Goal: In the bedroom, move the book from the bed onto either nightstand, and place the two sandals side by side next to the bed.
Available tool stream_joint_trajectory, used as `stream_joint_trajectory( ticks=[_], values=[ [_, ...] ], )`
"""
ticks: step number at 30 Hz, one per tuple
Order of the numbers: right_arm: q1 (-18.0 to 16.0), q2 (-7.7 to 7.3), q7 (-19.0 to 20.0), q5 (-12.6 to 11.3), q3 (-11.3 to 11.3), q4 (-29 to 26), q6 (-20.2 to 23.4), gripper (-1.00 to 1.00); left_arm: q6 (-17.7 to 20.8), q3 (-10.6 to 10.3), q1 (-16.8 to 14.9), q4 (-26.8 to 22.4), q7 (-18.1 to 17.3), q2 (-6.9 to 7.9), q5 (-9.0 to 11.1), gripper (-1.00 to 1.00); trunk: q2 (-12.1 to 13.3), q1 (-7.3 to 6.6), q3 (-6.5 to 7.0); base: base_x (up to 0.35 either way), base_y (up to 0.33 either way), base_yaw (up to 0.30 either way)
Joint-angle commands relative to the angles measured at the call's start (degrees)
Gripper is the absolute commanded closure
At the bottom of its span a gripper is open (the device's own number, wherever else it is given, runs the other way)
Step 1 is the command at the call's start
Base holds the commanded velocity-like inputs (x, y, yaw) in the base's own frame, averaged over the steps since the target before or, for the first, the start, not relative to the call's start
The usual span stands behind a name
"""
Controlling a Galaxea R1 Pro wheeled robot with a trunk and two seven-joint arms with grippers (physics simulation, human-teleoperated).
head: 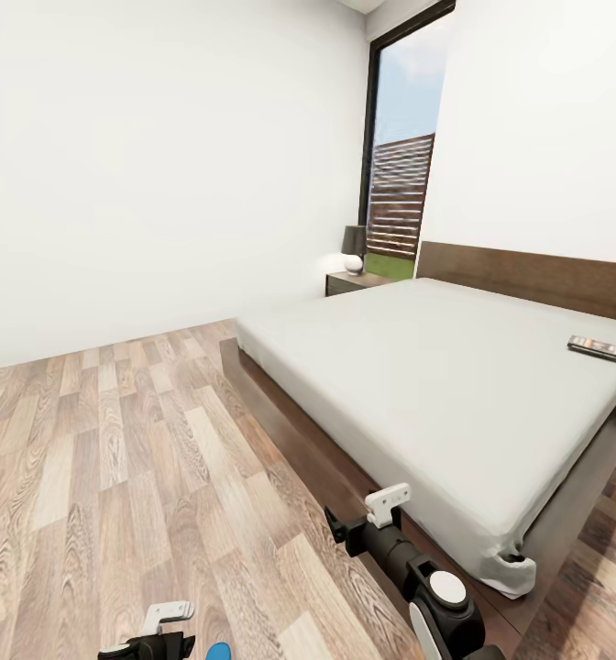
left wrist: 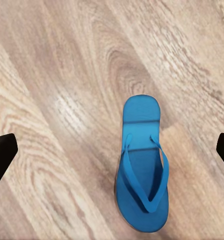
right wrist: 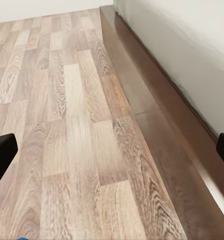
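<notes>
- While the left end effector (left wrist: 112, 152) hangs above the floor (left wrist: 52, 75), its fingers are spread wide and hold nothing; one blue sandal (left wrist: 141, 167) lies flat on the planks between them, strap side up.
- I judge this sandal to be light, thin and bendable, so it may flop if taken by one end; a hold across the middle of the sole, near the straps, seems the safest.
- I count one sandal in the left wrist view; in the head view a small blue tip (head: 218, 652) shows just beside the left end effector (head: 166, 616), probably the same one. I cannot find the second sandal.
- The right end effector (right wrist: 112, 147) is also spread and empty, near the side rail of the bed (right wrist: 157, 120).
- One book (head: 596, 346) lies on the bed's mattress (head: 418, 367), near the headboard and well apart from both arms. It looks thin and stiff; sliding it to the mattress edge may help to take it.
- One nightstand (head: 349, 281) stands beyond the bed, with a lamp (head: 353, 247) on it.
</notes>
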Motion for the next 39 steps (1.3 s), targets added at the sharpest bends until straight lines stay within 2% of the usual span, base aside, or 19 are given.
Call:
stream_joint_trajectory(
  ticks=[1,11,28,35,39],
  values=[
    [-0.03,0.02,0.2,0.01,-0.05,-0.07,0.32,-1.0,0.42,0.11,0.0,-0.12,-0.24,0.01,0.46,-1.0,-0.02,-0.01,-0.06,0.0,0.0,0.0],
    [-0.03,0.01,0.21,0.02,0.05,-0.09,0.02,-1.0,0.36,0.06,0.0,-0.12,-0.2,-0.04,0.46,-1.0,-0.02,-0.01,-0.3,0.0,0.0,0.0],
    [-0.03,0.03,0.21,0.04,0.07,-0.09,-0.08,-1.0,-0.61,0.05,0.0,-0.08,-0.14,-0.05,0.43,-1.0,-6.84,3.72,-3.59,0.0,0.0,0.0],
    [-0.03,0.03,0.21,0.07,0.08,-0.06,-0.09,-1.0,-1.27,0.05,0.0,-0.05,-0.05,-0.1,0.39,-1.0,-6.94,3.9,-5.15,0.0,0.0,0.0],
    [-0.03,0.03,0.21,0.08,0.08,-0.08,-0.1,-1.0,-1.47,0.05,0.0,-0.04,0.11,-0.17,0.38,-1.0,-6.94,3.9,-5.15,0.0,0.0,0.0]
  ],
)
